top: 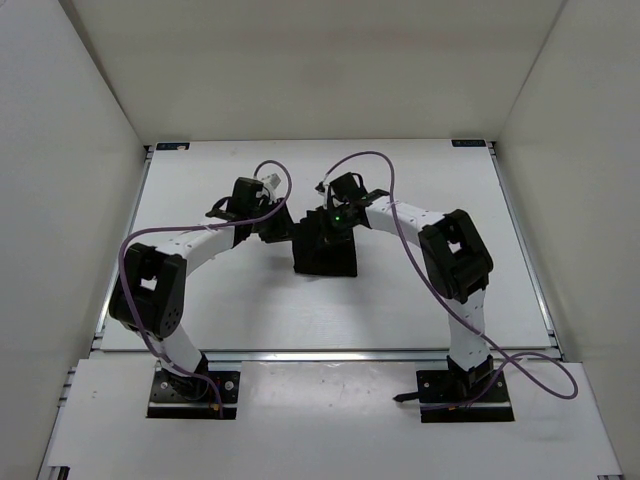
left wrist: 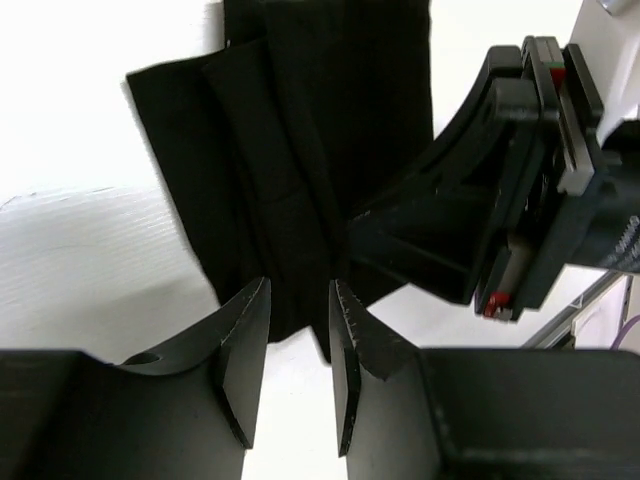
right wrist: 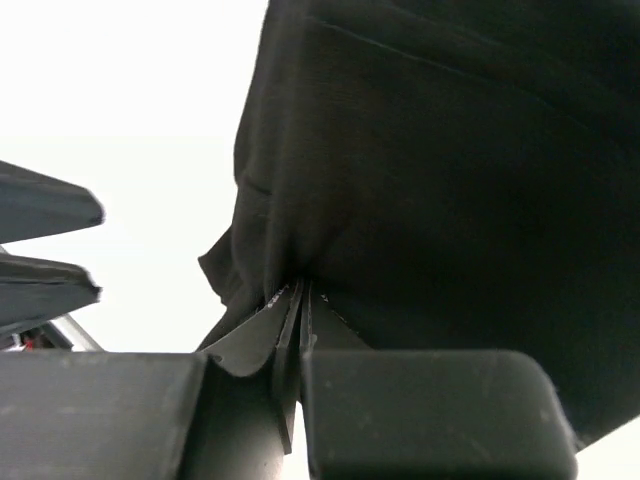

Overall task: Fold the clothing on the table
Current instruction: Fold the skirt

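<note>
Pinching a gathered edge of the plain black, soft fabric clothing [right wrist: 420,180], the black two-finger right gripper [right wrist: 300,295] is pressing its jaws fully together on the cloth. The black two-finger left gripper [left wrist: 300,290] is hanging with jaws parted at the garment's edge. The layered clothing is lying near the middle of the large flat white table [top: 330,310], between both wrists.

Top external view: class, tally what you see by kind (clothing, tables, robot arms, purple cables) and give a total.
clothing: 1
table: 1
robot arms: 2 (left arm, right arm)
purple cables: 2 (left cable, right cable)
Total: 6
</note>
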### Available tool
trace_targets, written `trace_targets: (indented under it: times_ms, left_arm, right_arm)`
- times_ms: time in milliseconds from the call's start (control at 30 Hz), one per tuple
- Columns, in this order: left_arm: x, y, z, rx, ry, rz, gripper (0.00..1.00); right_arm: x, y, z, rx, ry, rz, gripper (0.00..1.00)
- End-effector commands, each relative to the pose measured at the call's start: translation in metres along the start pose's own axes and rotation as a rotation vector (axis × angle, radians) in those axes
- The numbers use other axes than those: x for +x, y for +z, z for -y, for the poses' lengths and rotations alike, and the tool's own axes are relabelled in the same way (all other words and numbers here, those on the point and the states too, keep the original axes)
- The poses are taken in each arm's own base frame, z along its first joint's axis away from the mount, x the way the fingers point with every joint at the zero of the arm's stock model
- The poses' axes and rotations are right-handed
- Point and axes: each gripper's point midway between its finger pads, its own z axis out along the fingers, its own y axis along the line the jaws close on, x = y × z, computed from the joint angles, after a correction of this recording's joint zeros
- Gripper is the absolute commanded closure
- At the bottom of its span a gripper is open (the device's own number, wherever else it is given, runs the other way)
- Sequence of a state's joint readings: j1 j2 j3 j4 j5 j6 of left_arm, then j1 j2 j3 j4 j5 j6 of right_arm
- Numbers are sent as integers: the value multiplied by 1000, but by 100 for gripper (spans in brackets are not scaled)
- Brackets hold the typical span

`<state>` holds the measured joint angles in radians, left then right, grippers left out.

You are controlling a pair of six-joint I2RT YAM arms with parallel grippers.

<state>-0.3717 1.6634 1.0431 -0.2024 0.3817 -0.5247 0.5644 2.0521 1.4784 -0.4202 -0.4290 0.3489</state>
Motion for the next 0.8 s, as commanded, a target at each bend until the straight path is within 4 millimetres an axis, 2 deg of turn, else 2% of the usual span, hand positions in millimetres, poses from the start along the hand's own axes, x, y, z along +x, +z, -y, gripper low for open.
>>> trace_targets:
  times_ms: [0,167,300,367,433,500,533,600,667,700,767]
  left_arm:
    - [-2,-5,-3,-10,1,12,59]
    - [4,0,-7,-6,-10,-10,58]
    - [8,3,10,34,1,-24,59]
    - [8,4,17,46,9,-13,59]
    - [7,3,27,65,26,-6,59]
    - [7,3,31,75,17,3,60]
    - [7,3,30,80,8,11,60]
    - [8,5,29,82,-3,8,62]
    - [9,7,29,83,-7,3,62]
    - [11,9,29,78,-6,0,63]
    - [9,12,28,71,-8,12,64]
  right_arm:
    - [-14,5,-20,-59,-18,19,100]
    - [-11,7,-32,-81,-43,9,100]
    - [-13,8,-43,-120,-68,38,100]
    - [-7,13,-44,-178,-60,33,100]
    - [-16,17,-45,-207,-37,49,100]
    - [-31,16,-48,-192,-37,65,100]
    - [-32,18,-48,-172,-51,59,100]
    - [-41,14,-51,-143,-77,79,100]
    - [-46,2,-45,-111,-72,102,100]
    - [-43,-2,-35,-97,-58,104,100]
    - [-53,-25,-24,-71,-33,166,100]
